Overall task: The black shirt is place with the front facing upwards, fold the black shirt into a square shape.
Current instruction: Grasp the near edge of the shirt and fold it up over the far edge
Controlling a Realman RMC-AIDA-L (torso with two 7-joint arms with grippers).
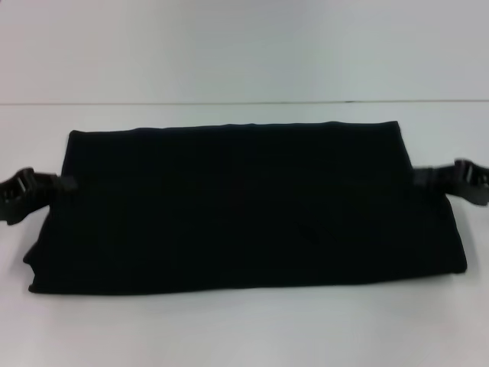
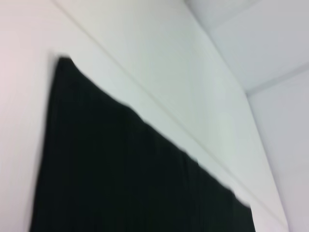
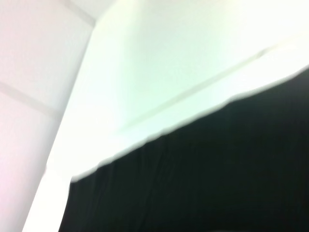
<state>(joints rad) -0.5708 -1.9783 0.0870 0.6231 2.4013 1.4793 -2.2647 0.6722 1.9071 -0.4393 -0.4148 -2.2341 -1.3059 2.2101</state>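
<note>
The large black cloth shirt [image 1: 244,206] is partly off the white table, as a wide flat band across its middle. The black left gripper [image 1: 67,183] and black right gripper [image 1: 419,177] meet its short edges; whether either pinches cloth, I cannot tell. To square it, both ends should probably fold inward evenly, edges aligned. Nothing blocks the way.

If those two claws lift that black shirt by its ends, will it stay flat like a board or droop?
The black shirt would probably sag in the middle: it is limp, partly off the white table, with soft, uneven edges. It looks light for its size. With the left gripper and right gripper at opposite ends, the folded layers might slip apart.
</note>
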